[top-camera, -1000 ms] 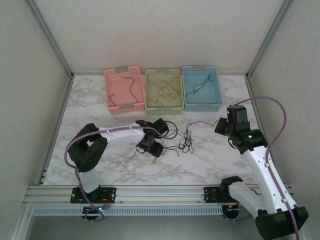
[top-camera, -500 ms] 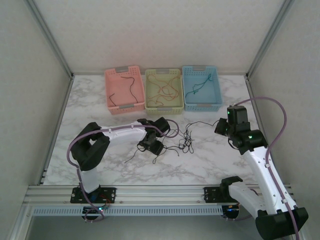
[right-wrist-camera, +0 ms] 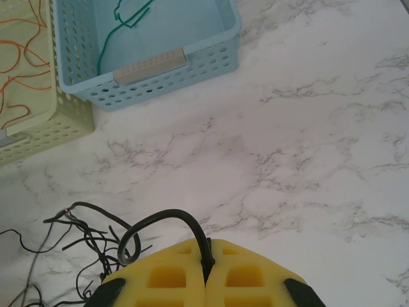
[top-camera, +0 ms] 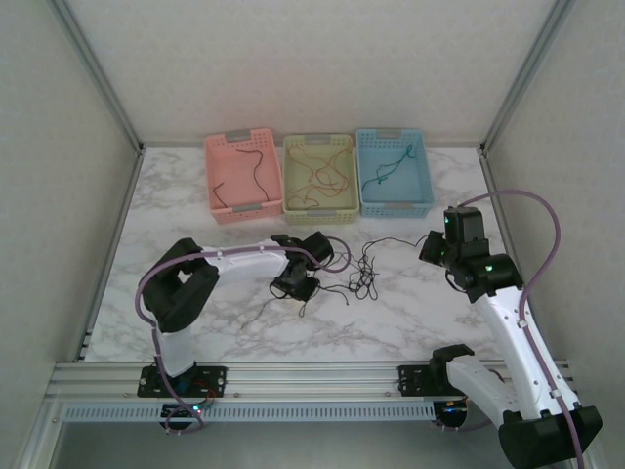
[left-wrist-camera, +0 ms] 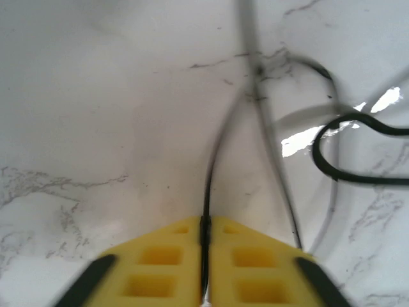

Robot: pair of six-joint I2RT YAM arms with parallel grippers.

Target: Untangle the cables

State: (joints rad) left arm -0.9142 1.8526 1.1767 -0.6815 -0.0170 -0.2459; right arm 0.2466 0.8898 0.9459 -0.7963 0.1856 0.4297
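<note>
**Sorted stock, left to right**
- Pink basket (top-camera: 239, 210): two black cables (top-camera: 256, 174), lying apart inside.
- Yellow-green basket (top-camera: 320, 207): several reddish-orange cables (top-camera: 322, 176), in loose loops.
- Blue basket (top-camera: 397, 206): one teal-green cable (top-camera: 389, 168).

**Unsorted stock**
- Tabletop (top-camera: 195, 225): a knot of black cables (top-camera: 363, 278) lies between the two arms, near the front of the yellow-green and blue baskets. Its strands cross one another.

**Progress, as judged**
- Sorting by colour looks well along.
- No reddish-orange or teal-green strand can be made out in the knot.
- The black clump is yet to be pulled apart and binned.

**Left gripper** (left-wrist-camera: 204, 236)
- It sits low over the tabletop at the knot's left edge.
- The jaws are pressed together on one thin black strand.
- The strand runs out from between the yellow pads (left-wrist-camera: 160, 256).

**Right gripper** (right-wrist-camera: 206, 256)
- It sits at the knot's right side.
- The jaws are closed tight on a black strand.
- The strand arches out of them and loops back toward the knot.
</note>
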